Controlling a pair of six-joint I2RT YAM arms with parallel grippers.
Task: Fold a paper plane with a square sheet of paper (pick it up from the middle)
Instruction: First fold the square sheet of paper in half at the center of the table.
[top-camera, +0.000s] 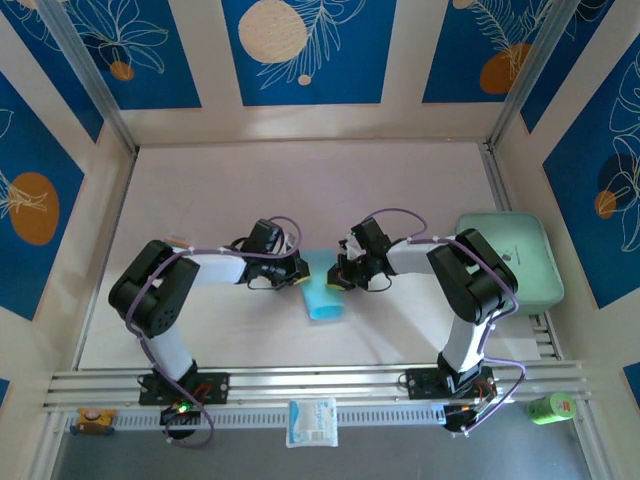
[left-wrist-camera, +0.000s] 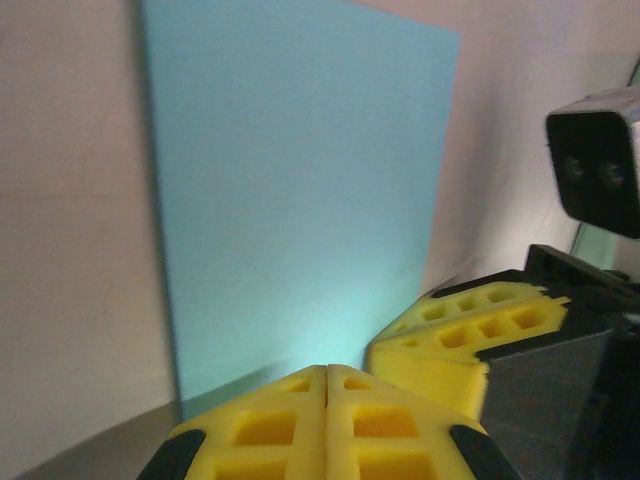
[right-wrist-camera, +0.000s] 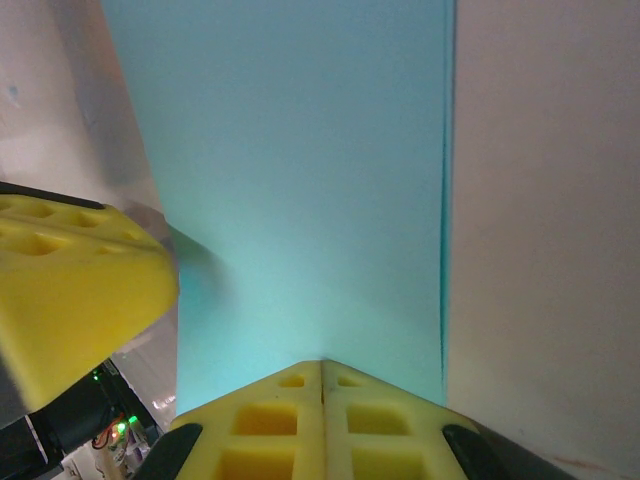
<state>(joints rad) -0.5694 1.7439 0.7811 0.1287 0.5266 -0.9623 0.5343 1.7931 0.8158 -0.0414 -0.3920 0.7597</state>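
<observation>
Smooth, flat light blue paper sheet (top-camera: 322, 295) at frame centre, left gripper (top-camera: 300, 281) and right gripper (top-camera: 338, 282) upon it, gridded yellow foam fingers (left-wrist-camera: 270, 428) pressed together.

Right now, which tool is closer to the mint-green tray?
Right. The right tool sits at the blue paper's edge facing the mint-green tray; the left tool sits at the paper's opposite edge, farther away.

Mint-green tray (top-camera: 530, 272), white packet (top-camera: 312, 422)
</observation>
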